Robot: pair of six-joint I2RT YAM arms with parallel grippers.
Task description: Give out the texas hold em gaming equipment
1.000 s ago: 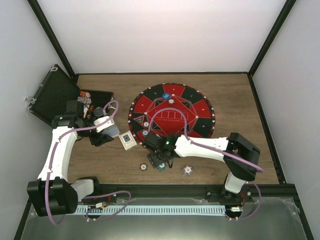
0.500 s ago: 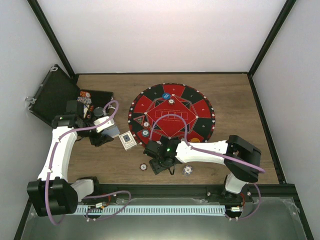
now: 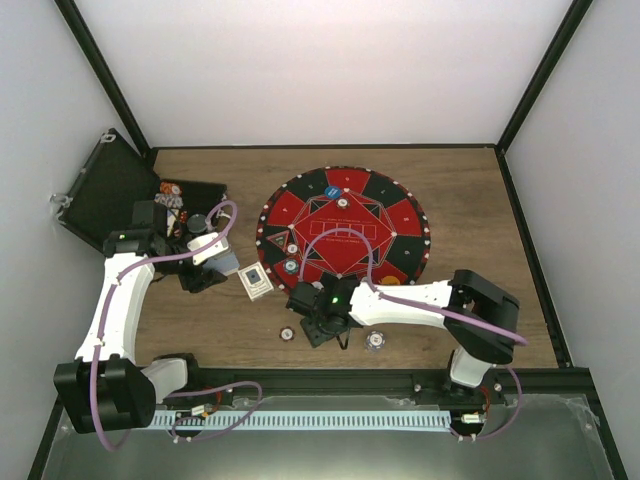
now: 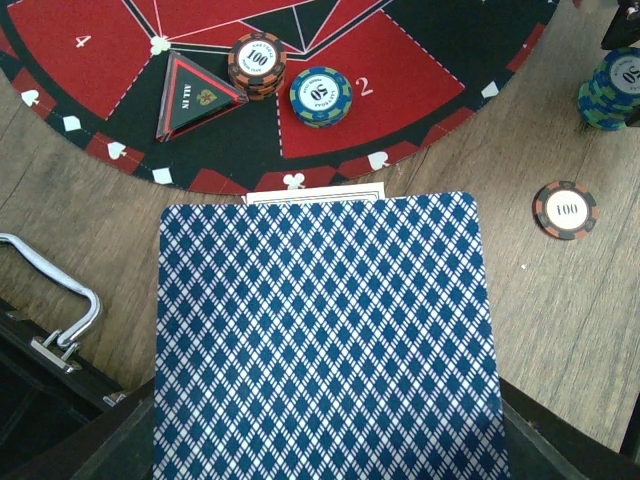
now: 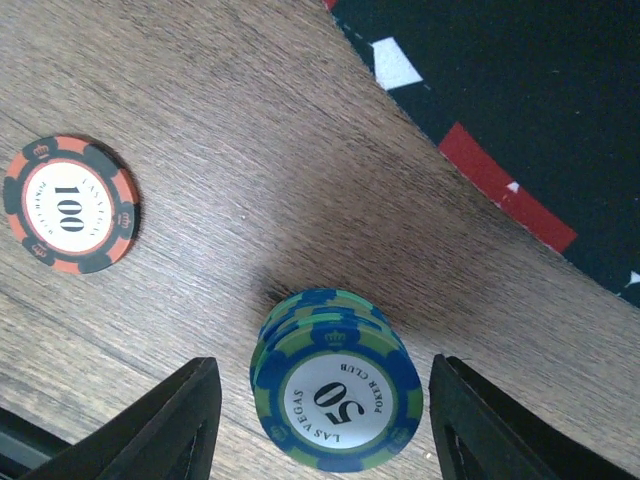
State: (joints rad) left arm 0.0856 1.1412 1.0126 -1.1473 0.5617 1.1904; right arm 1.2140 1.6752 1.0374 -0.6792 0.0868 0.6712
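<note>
My left gripper [image 3: 213, 262] is shut on playing cards [image 4: 320, 340] with blue-and-white diamond backs, which fill the left wrist view and hide its fingers. A white card edge [image 4: 315, 195] peeks out beyond them. Another card [image 3: 257, 281] lies on the wood beside the mat. My right gripper [image 5: 325, 420] is open and low over the table, its fingers straddling a short stack of blue-green 50 chips [image 5: 338, 405] with a gap on each side. An orange 100 chip [image 5: 70, 205] lies flat to the left of the stack.
The round red-and-black mat [image 3: 345, 225] carries an orange chip [image 4: 257, 62], a blue chip [image 4: 321, 95] and a triangular ALL IN marker [image 4: 195, 95]. A white chip [image 3: 375, 341] lies near the front edge. The open black case [image 3: 110, 190] stands at the back left.
My right gripper has shifted slightly toward the front edge, settled over the blue-green chip stack, and its jaws have narrowed. The left arm and its cards have not moved.
</note>
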